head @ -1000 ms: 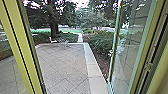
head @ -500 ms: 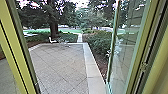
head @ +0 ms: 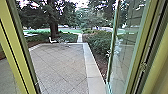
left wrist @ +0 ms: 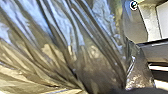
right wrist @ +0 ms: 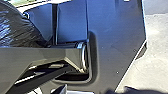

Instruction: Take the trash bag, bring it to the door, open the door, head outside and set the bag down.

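Two close wrist views, one long head view
From up high I look forward and down past the door frame (head: 16, 57) onto the paved yard (head: 60, 62); my left wrist camera looks closely at the bag (left wrist: 62, 45), which my right one shares, beyond the robot's plate (right wrist: 115, 50).

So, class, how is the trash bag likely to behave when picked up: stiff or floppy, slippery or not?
The trash bag would probably flop and change shape, as it shows long creases. Its glossy sheen suggests a slippery surface. It bulges in the right wrist view, so it may hold something; its weight is unclear.
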